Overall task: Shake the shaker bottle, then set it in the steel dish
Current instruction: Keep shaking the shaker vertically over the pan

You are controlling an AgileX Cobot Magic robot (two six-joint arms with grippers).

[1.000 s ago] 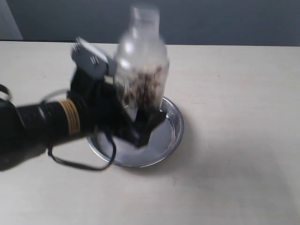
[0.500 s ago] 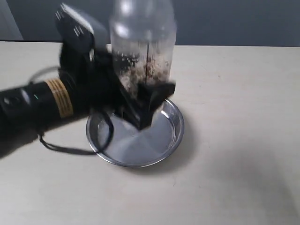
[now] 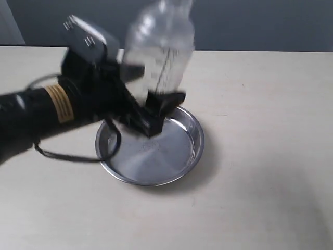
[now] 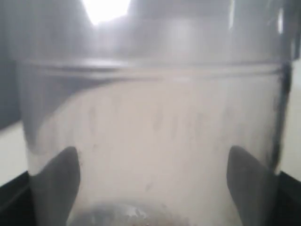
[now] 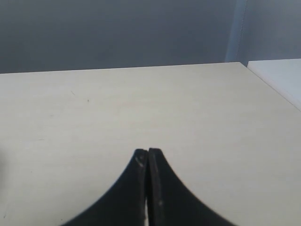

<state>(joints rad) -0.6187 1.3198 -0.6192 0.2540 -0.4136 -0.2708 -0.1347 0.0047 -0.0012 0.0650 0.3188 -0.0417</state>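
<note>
The clear shaker bottle (image 3: 158, 54) is blurred in the air above the steel dish (image 3: 151, 159), held upright with its domed top leaning slightly right. My left gripper (image 3: 156, 107) is shut on the bottle's lower body. In the left wrist view the bottle (image 4: 155, 132) fills the frame, and the dark fingertips (image 4: 59, 183) press on both of its sides. The grains are barely visible. My right gripper (image 5: 148, 153) is shut with nothing in it, over bare table, and does not show in the exterior view.
The dish sits mid-table on a pale wooden table (image 3: 260, 182). A loose black cable (image 3: 67, 156) hangs from the left arm next to the dish's left rim. A dark wall (image 3: 250, 23) stands behind the table.
The bottle has been moving up and down in my left gripper: it rose between the earlier frames and now tilts slightly right, the grains scattered. The dish has stayed put.
</note>
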